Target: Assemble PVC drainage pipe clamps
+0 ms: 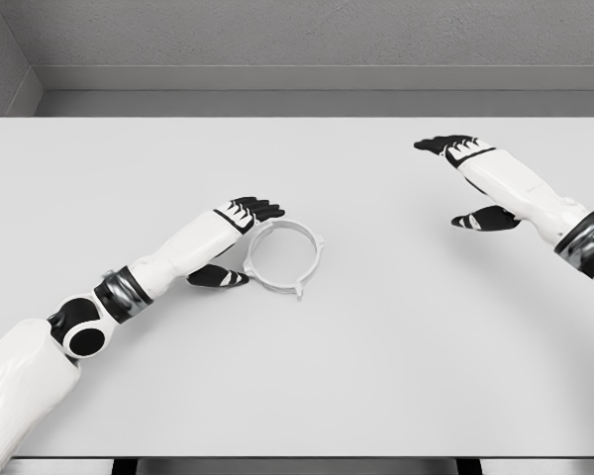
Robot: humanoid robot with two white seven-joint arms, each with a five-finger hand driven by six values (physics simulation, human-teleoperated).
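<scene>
One white table (pixel 376 346), grey walls (pixel 277 40)

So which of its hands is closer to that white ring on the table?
The left. The left hand sits right beside the white ring, at its left edge, fingers spread. The right hand is far off to the ring's right, holding nothing.

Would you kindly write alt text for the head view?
A white ring-shaped pipe clamp lies on a white table, with the left hand open beside its left edge. The right hand hovers open at the far right.
</scene>
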